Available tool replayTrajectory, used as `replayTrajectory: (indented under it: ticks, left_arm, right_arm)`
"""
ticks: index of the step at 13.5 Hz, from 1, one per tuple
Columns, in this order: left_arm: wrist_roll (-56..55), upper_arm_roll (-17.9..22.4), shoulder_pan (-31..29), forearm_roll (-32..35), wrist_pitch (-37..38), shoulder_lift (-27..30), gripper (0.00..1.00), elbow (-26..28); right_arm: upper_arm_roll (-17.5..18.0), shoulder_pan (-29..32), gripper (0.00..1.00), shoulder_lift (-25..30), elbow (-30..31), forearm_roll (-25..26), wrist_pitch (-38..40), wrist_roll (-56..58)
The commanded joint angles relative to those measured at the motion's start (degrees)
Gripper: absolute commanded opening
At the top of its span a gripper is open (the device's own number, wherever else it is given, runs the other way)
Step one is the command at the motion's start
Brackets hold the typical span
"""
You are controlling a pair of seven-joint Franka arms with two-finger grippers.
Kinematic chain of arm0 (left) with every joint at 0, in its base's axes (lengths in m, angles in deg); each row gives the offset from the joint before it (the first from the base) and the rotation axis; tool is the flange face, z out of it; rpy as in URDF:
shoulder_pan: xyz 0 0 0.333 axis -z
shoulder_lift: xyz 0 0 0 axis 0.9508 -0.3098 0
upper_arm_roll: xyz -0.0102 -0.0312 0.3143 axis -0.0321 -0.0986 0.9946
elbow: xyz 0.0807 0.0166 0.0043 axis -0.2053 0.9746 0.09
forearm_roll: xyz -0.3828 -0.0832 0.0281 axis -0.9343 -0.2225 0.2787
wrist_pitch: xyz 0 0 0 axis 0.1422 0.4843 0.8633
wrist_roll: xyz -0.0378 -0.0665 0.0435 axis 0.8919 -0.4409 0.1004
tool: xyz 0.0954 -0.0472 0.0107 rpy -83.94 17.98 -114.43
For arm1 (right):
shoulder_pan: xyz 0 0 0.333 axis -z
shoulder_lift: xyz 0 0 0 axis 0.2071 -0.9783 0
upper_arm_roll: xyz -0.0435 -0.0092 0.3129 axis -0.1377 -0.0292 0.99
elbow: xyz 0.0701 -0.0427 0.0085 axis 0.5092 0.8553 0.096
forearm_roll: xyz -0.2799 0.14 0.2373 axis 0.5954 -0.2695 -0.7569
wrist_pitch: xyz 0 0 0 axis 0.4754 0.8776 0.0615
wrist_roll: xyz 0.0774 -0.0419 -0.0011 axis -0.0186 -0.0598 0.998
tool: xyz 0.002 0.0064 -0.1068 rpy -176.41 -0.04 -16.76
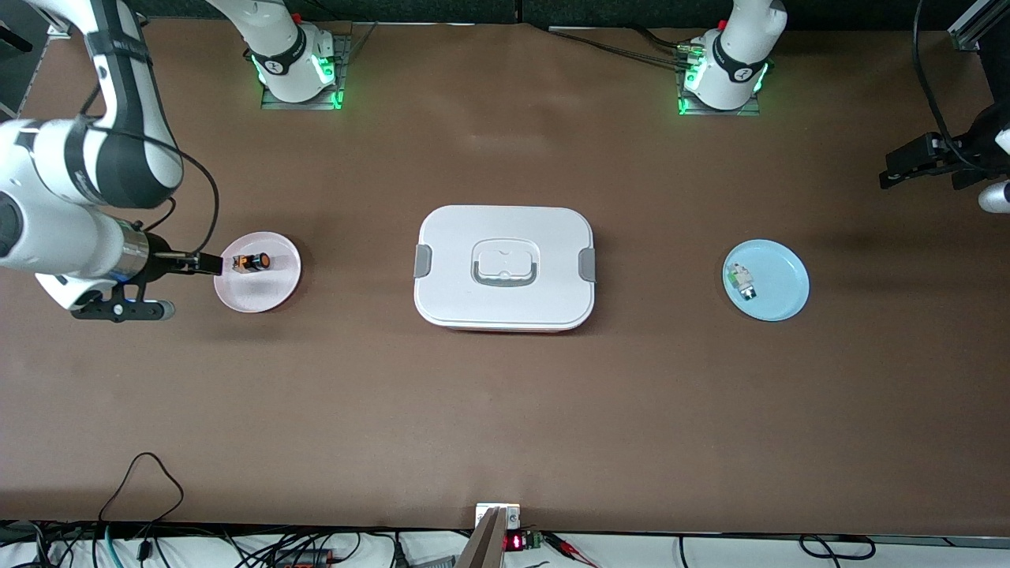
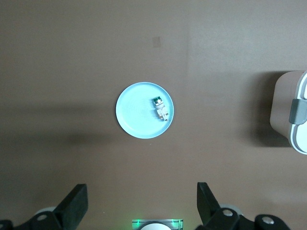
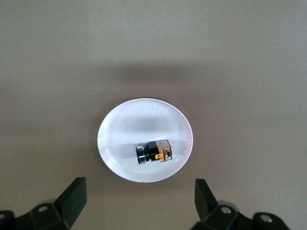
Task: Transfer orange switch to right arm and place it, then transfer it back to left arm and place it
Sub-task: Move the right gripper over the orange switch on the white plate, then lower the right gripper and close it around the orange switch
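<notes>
You see a matt brown table (image 1: 505,410) with a smooth, faintly mottled surface. The box (image 1: 505,268) looks like smooth white plastic with a soft sheen, and its side clips (image 1: 423,261) and recessed handle (image 1: 505,263) are duller grey plastic. The pink plate (image 1: 257,272) and the blue plate (image 1: 767,280) both look like smooth plastic, lightly glossy. The orange switch (image 3: 154,151) shows shiny orange and black plastic with a glossy dark cylindrical end. The white-and-green component (image 2: 160,108) carries a silvery metallic end. The arms' shells (image 1: 55,181) are glossy white, their gripper fingers (image 3: 72,201) matt black.
</notes>
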Motion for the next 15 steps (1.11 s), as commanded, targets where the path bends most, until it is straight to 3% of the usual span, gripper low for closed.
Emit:
replayTrajectory:
  ticks: [1, 5, 12, 15]
  left_arm:
    - [1.0, 0.1, -0.3, -0.5, -0.1, 0.8, 1.0, 0.4]
    - [1.0, 0.1, -0.3, -0.5, -0.2, 0.7, 1.0, 0.4]
    - [1.1, 0.1, -0.4, -0.6, -0.2, 0.4, 1.0, 0.2]
    - [1.0, 0.1, -0.9, -0.4, -0.2, 0.4, 1.0, 0.1]
  right_arm:
    - [0.3, 0.7, 1.0, 0.4, 4.4, -0.2, -4.6, 0.6]
    - [0.3, 0.3, 1.0, 0.3, 12.1, -0.2, -15.1, 0.6]
    - [0.2, 0.4, 1.0, 0.3, 21.5, -0.2, -26.2, 2.0]
    - [0.2, 1.8, 1.0, 0.4, 23.2, -0.2, -27.4, 2.0]
